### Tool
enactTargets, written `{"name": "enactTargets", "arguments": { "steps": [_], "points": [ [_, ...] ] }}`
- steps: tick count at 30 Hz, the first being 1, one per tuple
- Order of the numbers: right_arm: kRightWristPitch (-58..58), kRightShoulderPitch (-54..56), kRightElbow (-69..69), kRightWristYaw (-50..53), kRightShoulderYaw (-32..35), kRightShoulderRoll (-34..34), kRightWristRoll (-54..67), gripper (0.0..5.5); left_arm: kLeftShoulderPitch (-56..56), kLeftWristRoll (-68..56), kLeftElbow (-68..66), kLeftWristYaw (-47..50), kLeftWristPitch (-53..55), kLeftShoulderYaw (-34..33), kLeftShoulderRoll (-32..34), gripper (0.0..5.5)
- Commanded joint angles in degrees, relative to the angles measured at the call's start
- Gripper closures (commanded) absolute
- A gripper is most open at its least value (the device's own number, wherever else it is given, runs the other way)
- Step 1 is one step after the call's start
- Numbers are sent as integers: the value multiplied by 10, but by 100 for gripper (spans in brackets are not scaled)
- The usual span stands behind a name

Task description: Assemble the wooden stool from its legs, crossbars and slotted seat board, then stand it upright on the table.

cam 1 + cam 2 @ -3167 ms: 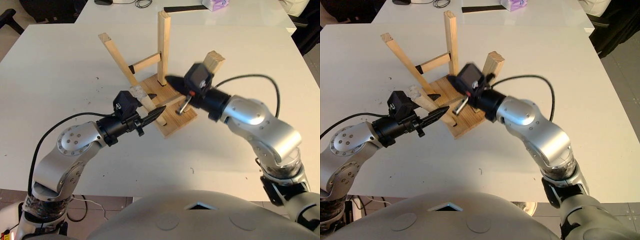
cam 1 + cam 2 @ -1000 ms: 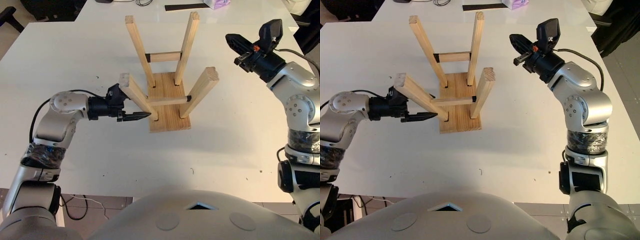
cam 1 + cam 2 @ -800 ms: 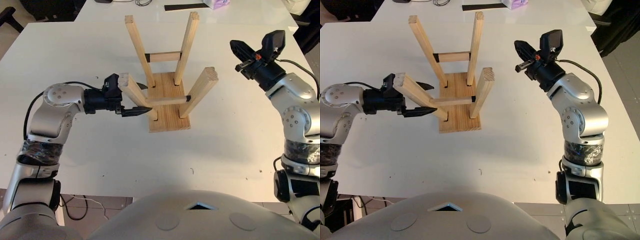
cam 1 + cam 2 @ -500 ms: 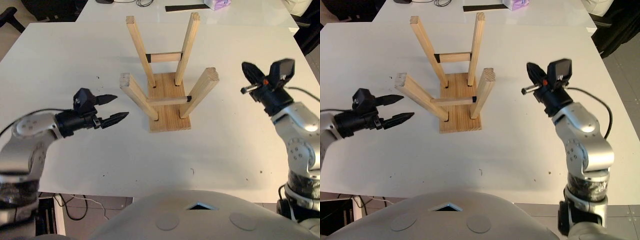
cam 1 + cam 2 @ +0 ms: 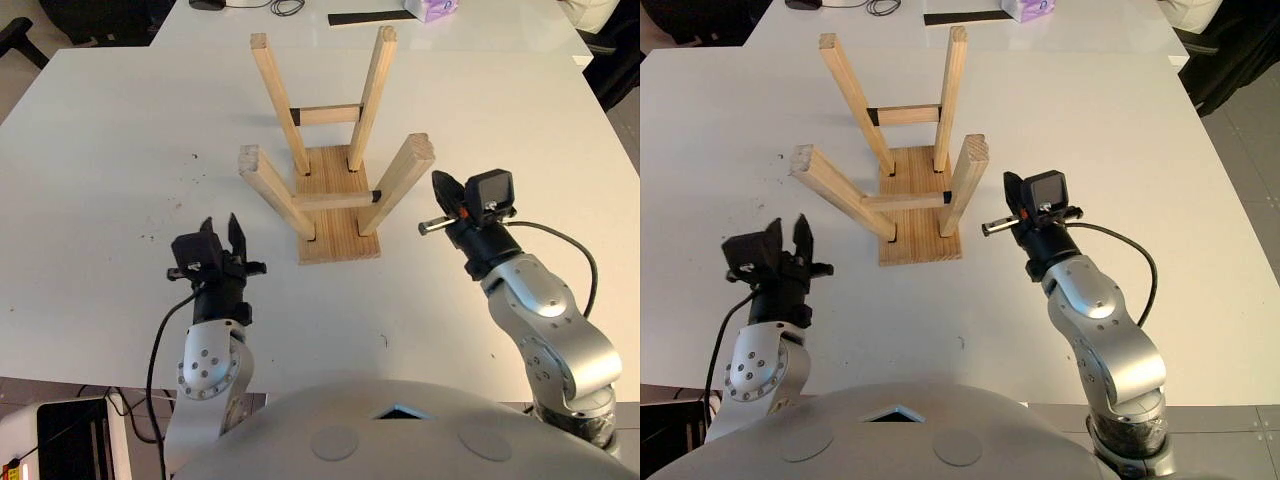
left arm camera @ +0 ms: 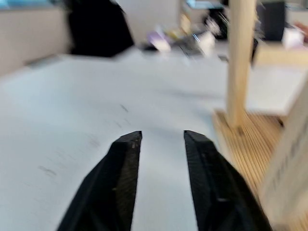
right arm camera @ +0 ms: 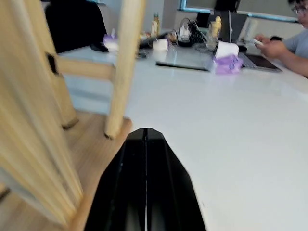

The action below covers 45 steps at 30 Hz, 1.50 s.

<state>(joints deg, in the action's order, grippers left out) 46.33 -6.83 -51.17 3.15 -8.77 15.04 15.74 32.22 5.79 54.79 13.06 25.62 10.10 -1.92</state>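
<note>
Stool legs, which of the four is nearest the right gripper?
The near-right leg, the one leaning toward the robot's right beside the right gripper. The other three stand farther off, across the seat board.

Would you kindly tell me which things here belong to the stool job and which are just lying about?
For the job:
seat board
legs
crossbars
left gripper
right gripper

Lying about:
tissue pack
black strip
cables
</note>
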Motion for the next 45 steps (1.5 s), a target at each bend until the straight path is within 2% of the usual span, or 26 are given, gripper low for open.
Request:
{"name": "enactTargets", "arguments": {
  "steps": [1, 6, 9, 14, 17, 20, 23, 25, 27, 34, 36, 37, 39, 41, 43, 45],
  "points": [
    [24, 23, -26, 38, -11, -28, -32, 550, -59, 50, 34, -5, 36, 3, 14, 474],
    [29, 11, -57, 80, -42, -49, -85, 550, -122, 14, 37, -74, 77, -15, 40, 548],
    [28, 5, -68, 92, -68, -52, -118, 550, -126, -14, 42, -107, 88, -32, 49, 548],
    [52, 1, -70, 116, -27, -46, -182, 550, -141, 1, 34, -66, 118, -136, 29, 548],
    [65, -5, -78, 115, -16, -47, -207, 550, -139, 21, 43, -48, 141, -153, 23, 548],
    [58, 7, -86, 76, -75, -70, -172, 550, -137, -16, 51, -79, 150, -94, 16, 548],
    [5, 45, -88, -22, -237, -58, -117, 550, -157, -52, 52, -145, 160, 68, 48, 548],
    [-1, 54, -88, -59, -248, -42, -98, 550, -174, -69, 51, -167, 183, 184, 57, 548],
    [6, 52, -88, -71, -239, -33, -91, 550, -165, -63, 49, -157, 188, 215, 53, 548],
    [27, 28, -82, -65, -216, -4, -104, 550, -162, -34, 37, -141, 180, 134, 57, 548],
    [19, -5, -70, -44, -139, 7, -121, 550, -152, -29, 30, -132, 172, 78, 60, 548],
    [1, -19, -55, -28, -77, 4, -132, 550, -139, -31, 25, -130, 163, 39, 61, 548],
    [-71, -48, -13, -25, 18, 27, -155, 550, -87, -37, 17, -120, 129, -34, 57, 548],
    [-114, -57, 2, -29, 78, 29, -153, 550, -51, -65, 11, -104, 102, -116, 24, 548],
    [-103, -4, -7, -26, 115, 2, -125, 550, -78, -94, 9, -89, 98, -203, 6, 548],
    [-49, 87, -4, -17, 147, -52, -56, 550, -153, -115, 7, -85, 112, -260, 25, 548]
  ]
}}
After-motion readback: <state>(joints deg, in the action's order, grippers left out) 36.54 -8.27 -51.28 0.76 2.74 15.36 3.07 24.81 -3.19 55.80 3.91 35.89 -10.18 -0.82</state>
